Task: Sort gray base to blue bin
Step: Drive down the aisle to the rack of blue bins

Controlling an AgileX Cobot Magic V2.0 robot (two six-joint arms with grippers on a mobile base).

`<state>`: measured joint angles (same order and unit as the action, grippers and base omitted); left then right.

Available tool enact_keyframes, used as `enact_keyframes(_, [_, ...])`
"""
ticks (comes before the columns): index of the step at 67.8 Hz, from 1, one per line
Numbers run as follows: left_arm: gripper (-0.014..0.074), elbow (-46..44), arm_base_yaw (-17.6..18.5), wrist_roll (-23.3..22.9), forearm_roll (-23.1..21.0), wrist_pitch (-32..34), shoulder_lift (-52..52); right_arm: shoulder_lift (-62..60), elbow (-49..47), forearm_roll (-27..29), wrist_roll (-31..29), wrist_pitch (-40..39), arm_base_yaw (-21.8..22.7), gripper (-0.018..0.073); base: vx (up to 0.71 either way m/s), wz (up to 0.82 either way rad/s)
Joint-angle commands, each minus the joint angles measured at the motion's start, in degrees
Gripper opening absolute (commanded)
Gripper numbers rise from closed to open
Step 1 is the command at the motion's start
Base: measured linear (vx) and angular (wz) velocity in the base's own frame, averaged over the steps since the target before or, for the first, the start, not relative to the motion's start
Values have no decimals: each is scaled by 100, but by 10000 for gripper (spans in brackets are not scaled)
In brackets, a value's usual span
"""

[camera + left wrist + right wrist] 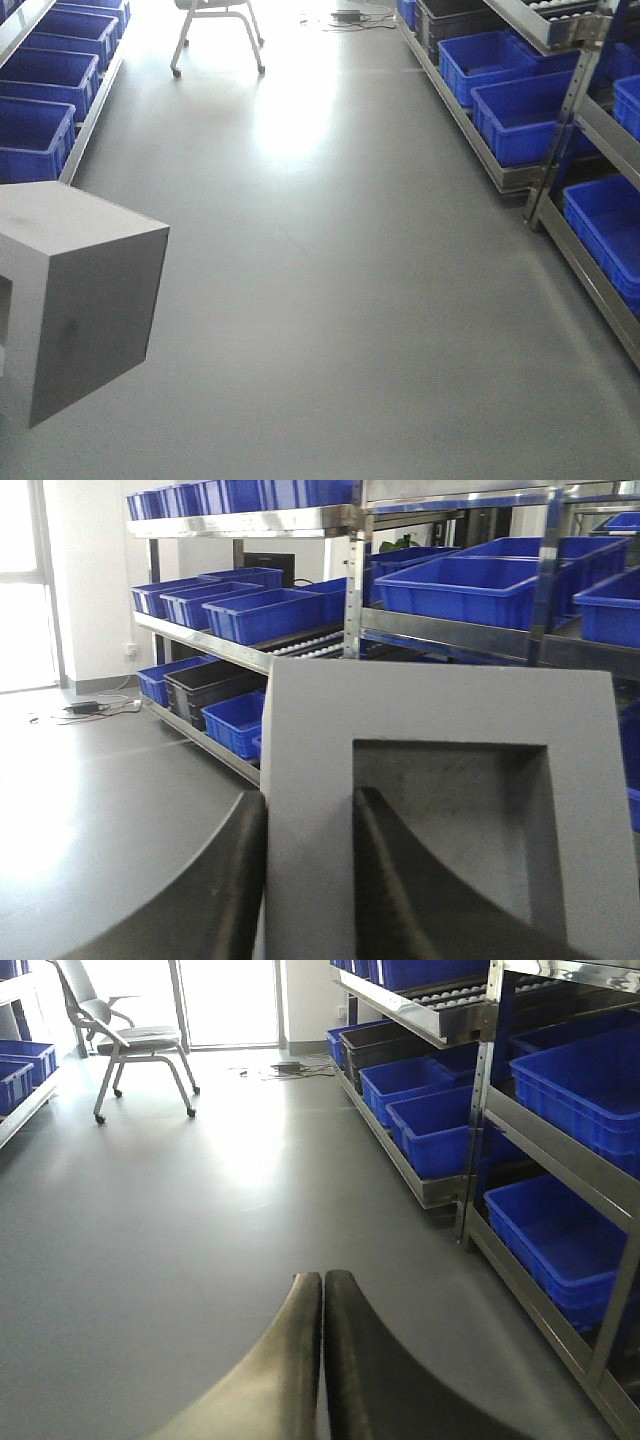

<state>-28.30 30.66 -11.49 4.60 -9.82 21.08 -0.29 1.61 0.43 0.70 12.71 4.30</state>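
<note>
Left hand (308,815) pinched gray base (440,780) by one wall: one finger outside, other inside recess. Base hung above floor (350,300), apart from rack (352,580). Right hand (322,1295) clenched, empty. Step looked like carry to blue bin (455,580) on rack; it called for firm pinch, level carry, clearing bin rim, lowering inside before letting go

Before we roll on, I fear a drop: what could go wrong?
The left gripper pinches only one wall of the gray base, one finger inside the recess; the block could twist or slip. The blue bins sit under a steel shelf frame, so the block might clip frame or rim going in.
</note>
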Motion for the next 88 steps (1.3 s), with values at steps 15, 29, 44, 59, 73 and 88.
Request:
enact_keyframes(15, [6, -178, 31, -35, -22, 626, 52, 104, 10, -43, -70, -426, 27, -5, 47, 10])
enact_keyframes(29, [6, -178, 31, -35, -22, 626, 52, 104, 10, -43, -70, -426, 27, -5, 44, 9])
enact_keyframes(44, [6, -178, 31, -35, -22, 626, 52, 104, 10, -43, -70, -426, 27, -5, 41, 10])
enact_keyframes(59, [6, -178, 31, -35, -22, 626, 52, 104, 10, -43, -70, -426, 27, -5, 38, 19])
enact_keyframes(73, [6, -178, 31, -35, -22, 626, 52, 104, 10, -43, -70, -426, 27, -5, 35, 43])
enact_keyframes(88, [6, -178, 31, -35, -22, 626, 52, 104, 10, -43, -70, -426, 27, -5, 33, 65])
